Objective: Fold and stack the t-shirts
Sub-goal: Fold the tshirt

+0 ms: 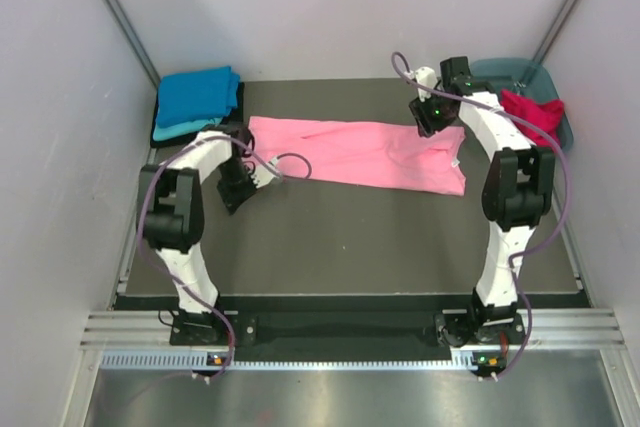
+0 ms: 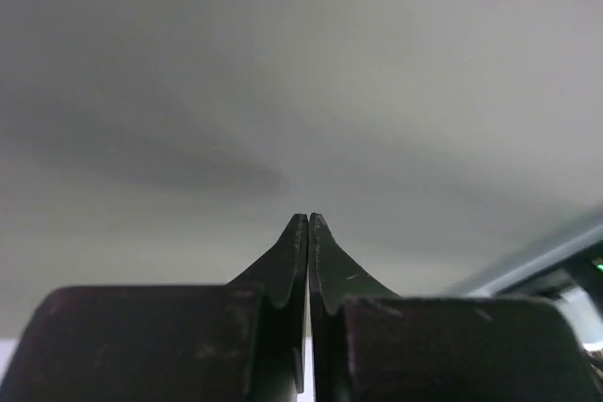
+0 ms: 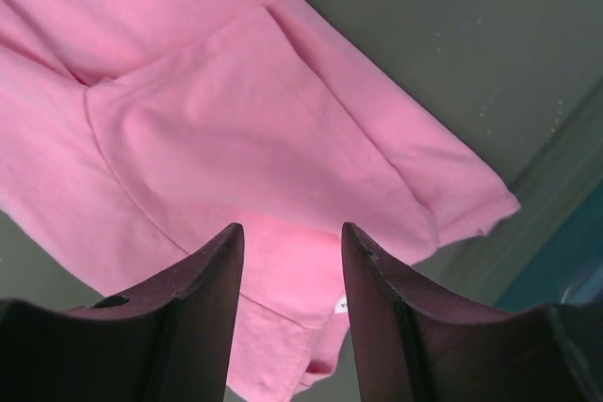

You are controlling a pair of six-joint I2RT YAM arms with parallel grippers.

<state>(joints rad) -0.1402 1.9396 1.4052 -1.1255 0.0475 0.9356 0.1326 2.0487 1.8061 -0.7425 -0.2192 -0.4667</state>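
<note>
A light pink t-shirt (image 1: 350,152) lies folded into a long strip across the back middle of the table. In the right wrist view it (image 3: 236,120) fills the frame, with a sleeve folded over its end. My right gripper (image 1: 422,125) hovers over the strip's right end, open and empty (image 3: 292,228). My left gripper (image 1: 232,202) sits just off the strip's left end, shut on nothing (image 2: 308,218), and faces a blank grey surface. Folded bright blue (image 1: 198,90), turquoise (image 1: 180,129) and black shirts are stacked at the back left. A crimson shirt (image 1: 532,112) hangs over the tub.
The blue-grey plastic tub (image 1: 500,72) stands at the back right corner and shows in the right wrist view (image 3: 565,265). White walls close in the sides and back. A light purple cable (image 1: 290,162) from the left arm loops over the pink shirt's left end.
</note>
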